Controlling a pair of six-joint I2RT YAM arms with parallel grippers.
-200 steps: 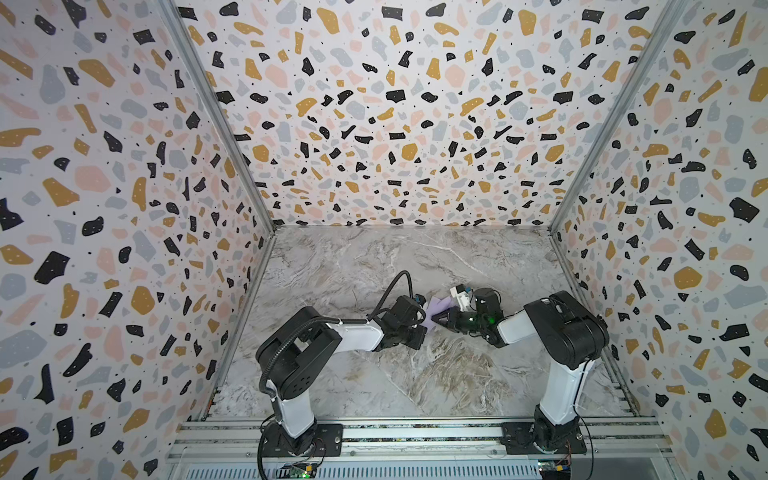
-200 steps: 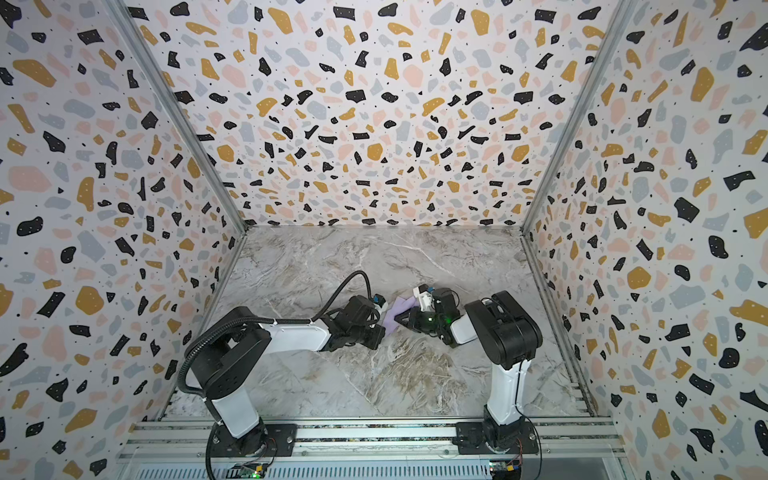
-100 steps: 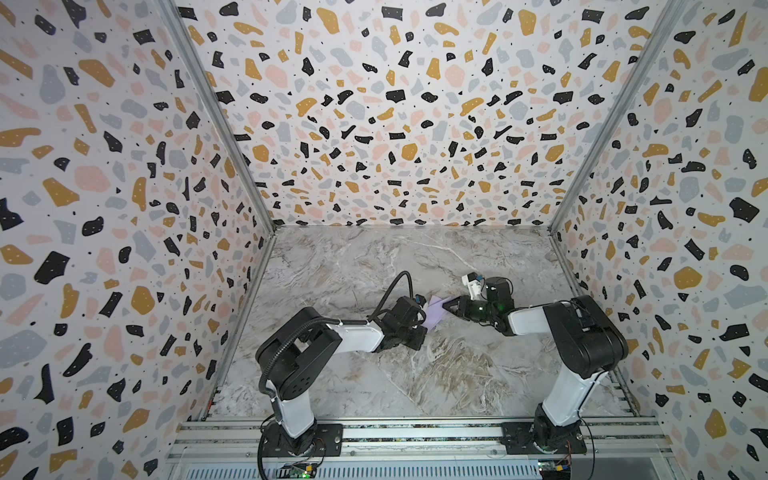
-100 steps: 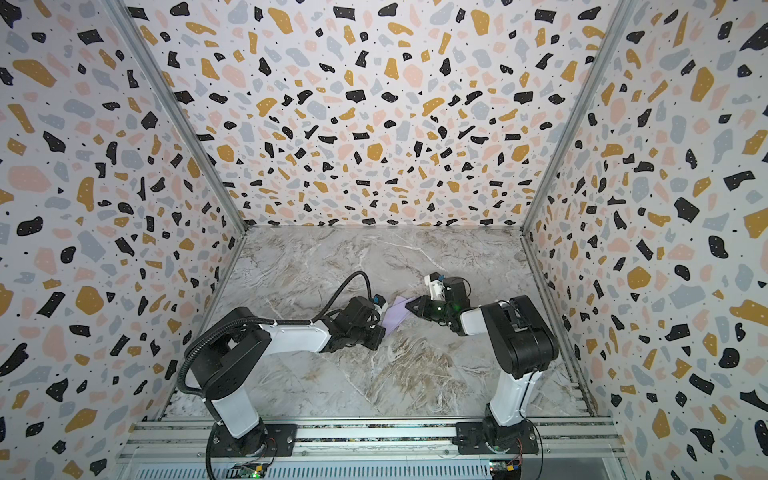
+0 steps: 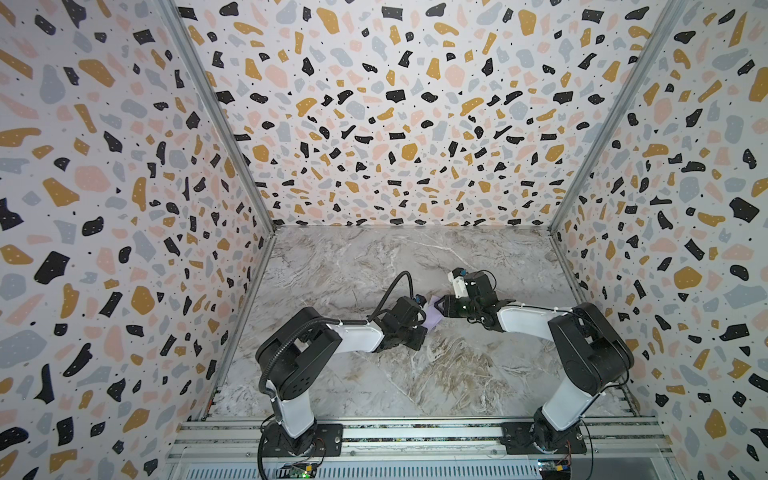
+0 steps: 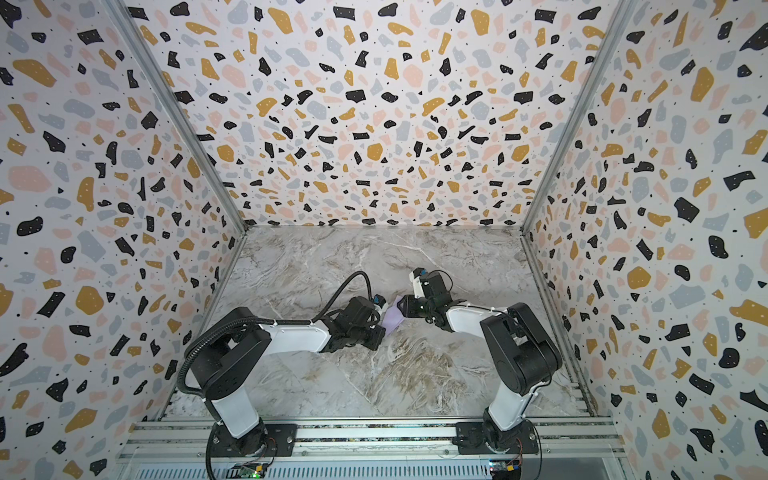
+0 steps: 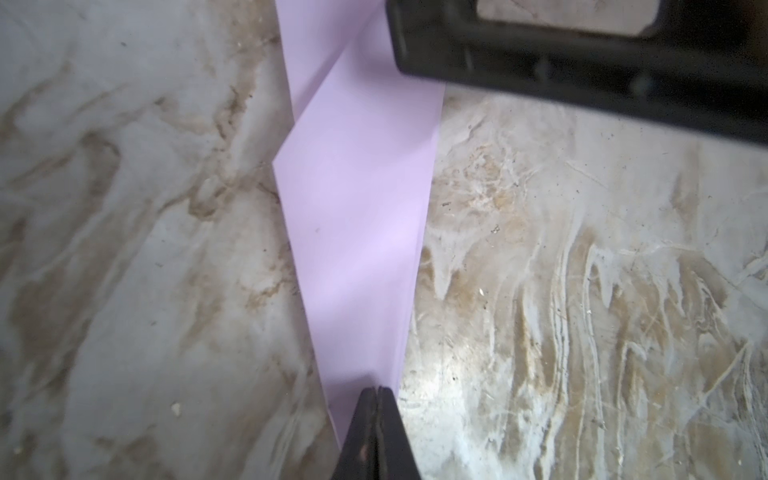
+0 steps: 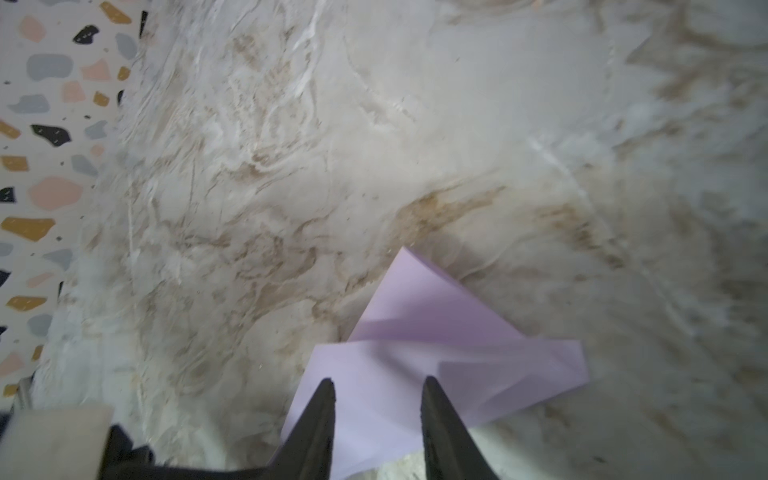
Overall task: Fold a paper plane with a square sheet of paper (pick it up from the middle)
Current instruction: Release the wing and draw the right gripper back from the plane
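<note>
Left of centre on the marble desk (image 5: 365, 386), the left tool (image 7: 376, 401) is clenched on the lilac paper (image 7: 357, 232), its tips pressed together over one narrow end of the folded strip. The paper lies mid-desk between the two arms, folded into a long narrow shape with a slanted layer on top; in my judgement it is not yet a finished plane. To its right, the right tool (image 8: 378, 390) stands released, tips apart with a clear gap, poised over the far end of the paper and gripping nothing.

Step in hand: a re-grip or crease of the free end appears due. The left tool should hold its pinch firm as the anchor. The right should close squarely on the layered edge, not on a single ply, without tugging the thin sheet askew.

View comparison: both top views show the paper (image 5: 434, 319) only as a small patch between the arm heads, its layers unreadable. The left wrist view alone confirms the pinch. The right wrist view alone shows the gap between the right tips and the overlapping flaps.
</note>
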